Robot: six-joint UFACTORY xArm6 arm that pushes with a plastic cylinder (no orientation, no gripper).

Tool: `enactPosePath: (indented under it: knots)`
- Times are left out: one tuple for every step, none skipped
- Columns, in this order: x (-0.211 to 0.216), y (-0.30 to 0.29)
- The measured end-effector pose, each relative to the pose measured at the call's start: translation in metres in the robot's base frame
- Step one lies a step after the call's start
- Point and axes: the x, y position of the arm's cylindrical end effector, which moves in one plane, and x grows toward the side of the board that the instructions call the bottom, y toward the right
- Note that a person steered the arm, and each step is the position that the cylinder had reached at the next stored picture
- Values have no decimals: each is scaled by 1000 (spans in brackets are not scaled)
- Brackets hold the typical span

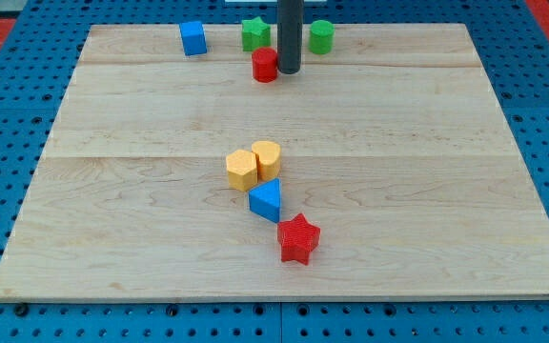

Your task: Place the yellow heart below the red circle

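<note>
Near the upper centre of the frame, my tip [288, 71] rests on the wooden board [141, 238], directly beside the red circle [265, 65] on that block's right side; the two appear to touch or nearly touch, and contact cannot be confirmed. This arm carries no pincer, only a straight dark rod, so there is no open or closed state to report. A green star [254, 33] sits just above and slightly left of the red circle, just left of the rod. A green round block [322, 36] lies to the upper right of my tip, close by. A blue cube [193, 38] stands further left along the upper edge of the board, apart from the others. Lower down, near the middle of the frame, the yellow heart [267, 158] lies well apart from the red circle, below it. It touches a yellow hexagon [241, 170] on its lower left. A blue triangle [266, 201] sits just beneath this pair. A red star [299, 238] lies at the lower right of the triangle, close against it. A blue pegboard [541, 114] surrounds the board.
</note>
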Motion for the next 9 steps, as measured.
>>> enactPosePath:
  knots:
    - [59, 69]
    - [143, 101]
    - [211, 104]
    - [250, 89]
    - [219, 68]
    - [196, 53]
    - [211, 35]
    - [206, -2]
    - [174, -21]
